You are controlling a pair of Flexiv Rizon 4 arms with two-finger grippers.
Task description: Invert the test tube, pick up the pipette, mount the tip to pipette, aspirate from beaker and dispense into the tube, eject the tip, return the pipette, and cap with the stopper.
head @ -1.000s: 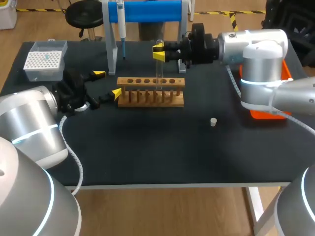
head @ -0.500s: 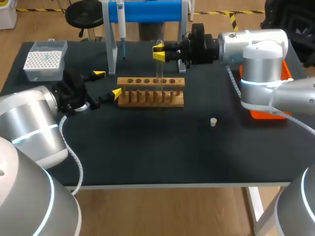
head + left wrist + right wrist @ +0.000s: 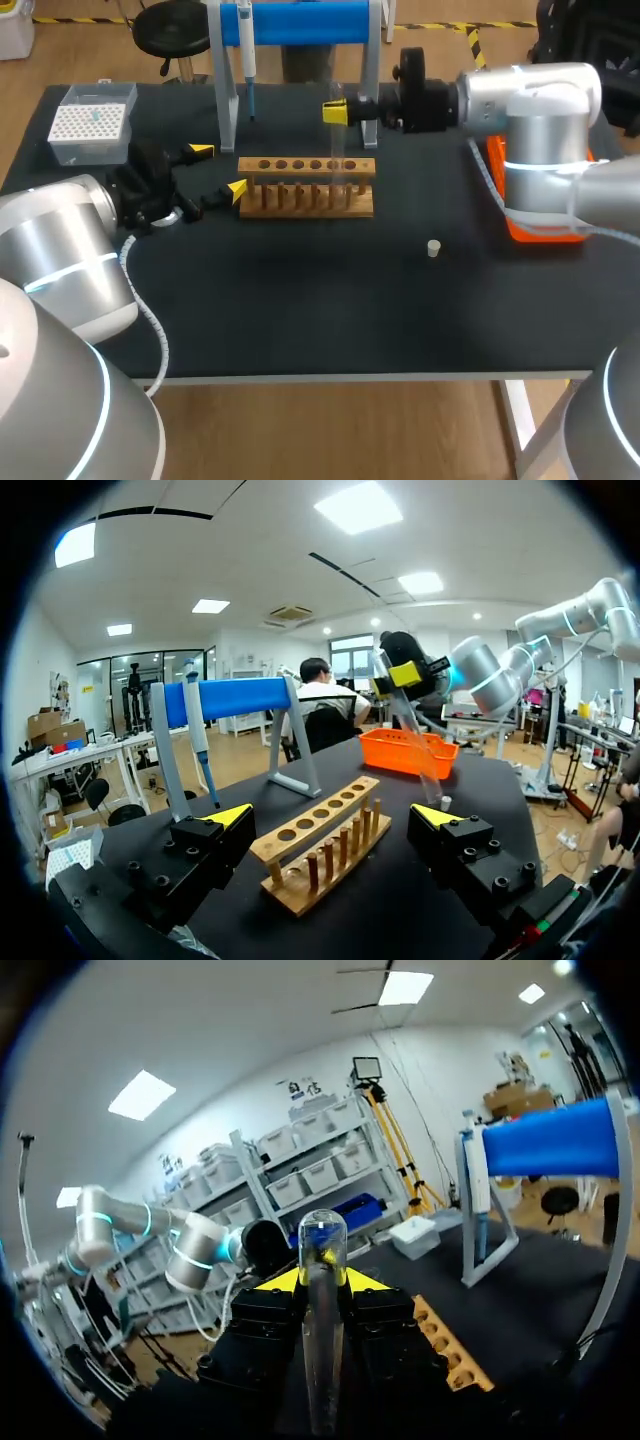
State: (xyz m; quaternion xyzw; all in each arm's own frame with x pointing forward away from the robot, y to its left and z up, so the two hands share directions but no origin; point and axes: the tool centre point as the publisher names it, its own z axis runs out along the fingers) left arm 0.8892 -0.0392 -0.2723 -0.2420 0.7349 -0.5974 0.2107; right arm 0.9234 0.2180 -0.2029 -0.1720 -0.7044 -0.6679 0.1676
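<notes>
Right gripper [image 3: 322, 1282] — tips half-hidden behind test tube [image 3: 322, 1360]

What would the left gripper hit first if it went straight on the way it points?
Probably the wooden tube rack, lying just ahead of the left gripper's open fingers, though its height is hard to judge.

— Where does the rack [image 3: 307, 187] stand?
— In the middle of the tabletop [image 3: 300, 310], before the pipette stand [image 3: 228, 100]. The left end effector [image 3: 219, 170] is just beside its left end, and the tip box [image 3: 92, 123] is in the far left corner.
— And to the right?
— The stopper [image 3: 433, 248] lies nearer the front and the tray [image 3: 540, 232] is at the right edge. The test tube [image 3: 337, 145], between the right end effector's [image 3: 336, 112] fingers, is over the rack's right part.
</notes>
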